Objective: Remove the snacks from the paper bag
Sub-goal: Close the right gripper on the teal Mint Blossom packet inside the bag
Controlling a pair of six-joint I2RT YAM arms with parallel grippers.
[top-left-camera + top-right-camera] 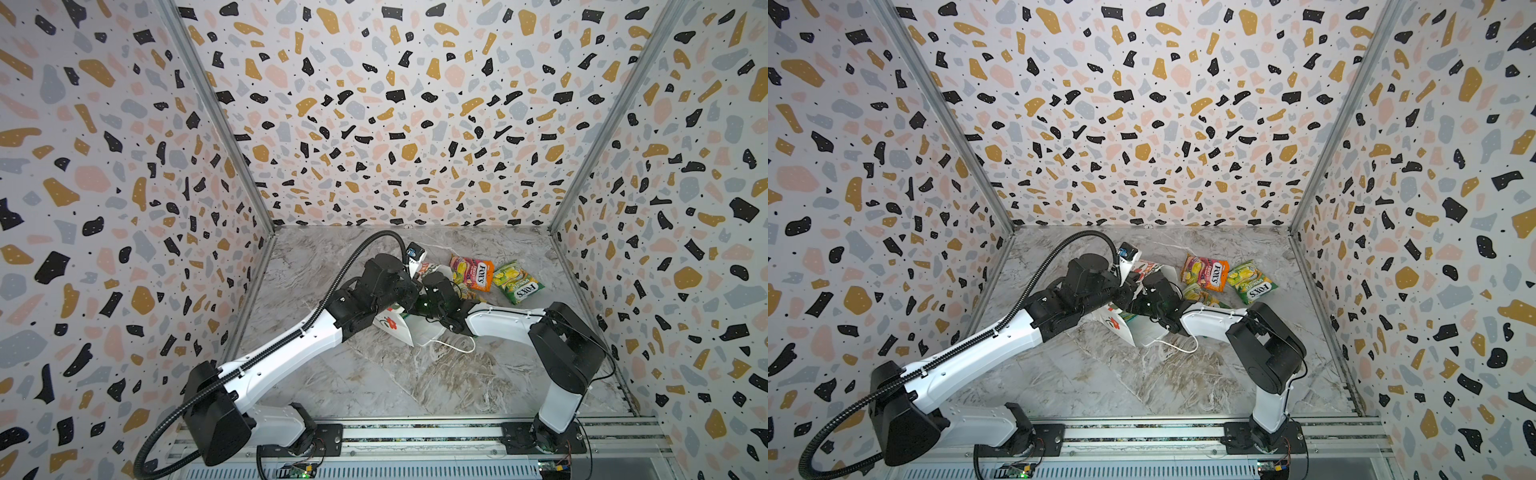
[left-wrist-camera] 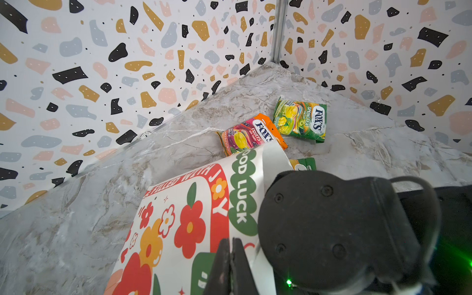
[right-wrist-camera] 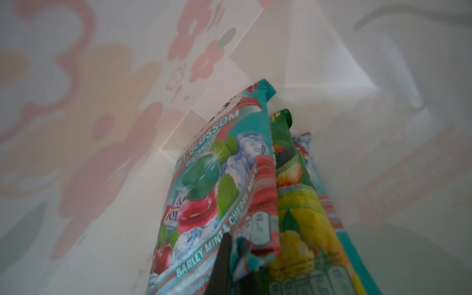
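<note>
Over on the left, my left jaws were pressed together on the printed wall of the paper bag (image 2: 194,217), thin paper nipped between them. It was light, floppy stuff that creases easily, so I judged a hold near the rim was the way to steady it. The bag lay tipped on the surface (image 2: 76,217), its mouth taking my right arm.

Inside, my right jaws were pinching the lower edge of a teal packet (image 3: 217,184). The film was glossy and soft, probably light and slippery, and best caught at the flat sealed hem. Beside it were a green-yellow packet (image 3: 298,217) and a second teal one (image 3: 302,143): three in the bag.

Further right, out on the surface, lay an orange-pink packet (image 2: 251,135), a green one (image 2: 300,120) and another green one (image 2: 304,164) half hidden by the bag: three out. Six snacks, one bag.
</note>
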